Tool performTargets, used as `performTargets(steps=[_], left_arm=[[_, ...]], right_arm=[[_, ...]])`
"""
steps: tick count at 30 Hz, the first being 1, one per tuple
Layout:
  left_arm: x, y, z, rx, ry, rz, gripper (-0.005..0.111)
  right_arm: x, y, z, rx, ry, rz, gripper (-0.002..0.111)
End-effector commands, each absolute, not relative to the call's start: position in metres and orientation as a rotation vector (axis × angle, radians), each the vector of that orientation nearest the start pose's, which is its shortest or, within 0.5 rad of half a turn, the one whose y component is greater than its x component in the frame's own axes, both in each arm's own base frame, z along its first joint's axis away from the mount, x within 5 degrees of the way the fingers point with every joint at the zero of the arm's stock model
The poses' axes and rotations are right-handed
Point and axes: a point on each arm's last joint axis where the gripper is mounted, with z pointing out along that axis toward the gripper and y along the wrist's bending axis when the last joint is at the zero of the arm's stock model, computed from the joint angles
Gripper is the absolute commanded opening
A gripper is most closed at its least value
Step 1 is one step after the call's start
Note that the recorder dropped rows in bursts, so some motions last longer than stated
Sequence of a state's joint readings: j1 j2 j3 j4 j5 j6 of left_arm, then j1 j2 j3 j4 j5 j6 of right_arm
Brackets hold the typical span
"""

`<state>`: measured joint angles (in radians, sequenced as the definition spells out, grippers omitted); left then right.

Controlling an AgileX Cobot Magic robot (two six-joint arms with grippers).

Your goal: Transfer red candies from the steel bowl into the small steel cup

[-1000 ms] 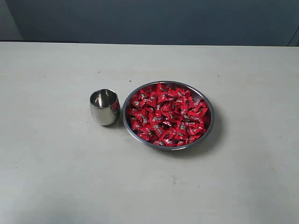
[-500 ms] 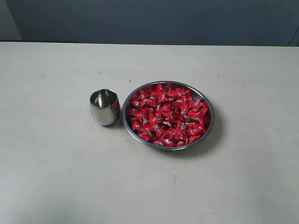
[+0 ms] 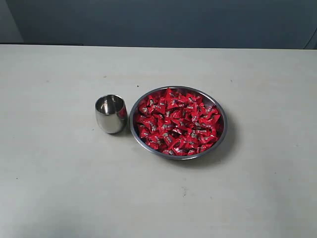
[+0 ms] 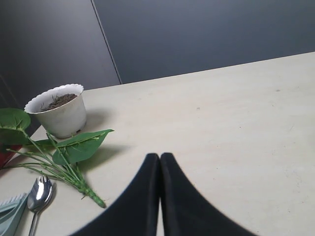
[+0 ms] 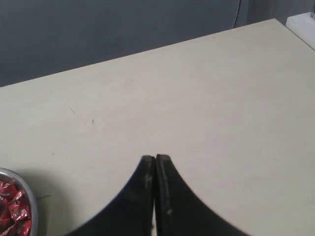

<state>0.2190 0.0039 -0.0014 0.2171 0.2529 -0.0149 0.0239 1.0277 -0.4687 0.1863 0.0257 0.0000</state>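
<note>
Holding nothing in closed jaws, the left gripper [image 4: 160,158] and right gripper [image 5: 155,160] sit apart from the red candies [image 3: 177,122] filling the steel bowl [image 3: 224,130]; the small steel cup [image 3: 111,114] looks empty.

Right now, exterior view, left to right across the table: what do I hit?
cup → bowl, which holds the red candies. The cup stands close beside the bowl's left edge.
</note>
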Motion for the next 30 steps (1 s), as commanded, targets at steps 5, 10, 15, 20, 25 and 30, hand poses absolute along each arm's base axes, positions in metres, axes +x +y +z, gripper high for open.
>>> performTargets(steps=[5, 10, 15, 20, 25, 30], left_arm=[[0.0531, 0.0165, 0.1920, -0.056, 1.729, 0.350, 0.000], [0.0531, 0.0165, 0.1920, -0.056, 1.729, 0.350, 0.000], [0.0531, 0.0165, 0.1920, -0.056, 1.729, 0.350, 0.000], [0.0531, 0.0165, 0.1920, -0.056, 1.729, 0.350, 0.000], [0.0531, 0.0165, 0.1920, -0.056, 1.729, 0.350, 0.000], [0.0531, 0.0165, 0.1920, -0.056, 1.729, 0.350, 0.000]], right_arm=[[0.2059, 0.0056, 0.2406, 0.166, 2.094, 0.131, 0.000], [0.2086, 0.0054, 0.2376, 0.167, 2.102, 0.128, 0.000], [0.2095, 0.0054, 0.2366, 0.168, 2.104, 0.127, 0.000], [0.2102, 0.0051, 0.2379, 0.169, 2.087, 0.125, 0.000], [0.2105, 0.0050, 0.2383, 0.171, 2.081, 0.126, 0.000], [0.2105, 0.0050, 0.2383, 0.176, 2.081, 0.128, 0.000]])
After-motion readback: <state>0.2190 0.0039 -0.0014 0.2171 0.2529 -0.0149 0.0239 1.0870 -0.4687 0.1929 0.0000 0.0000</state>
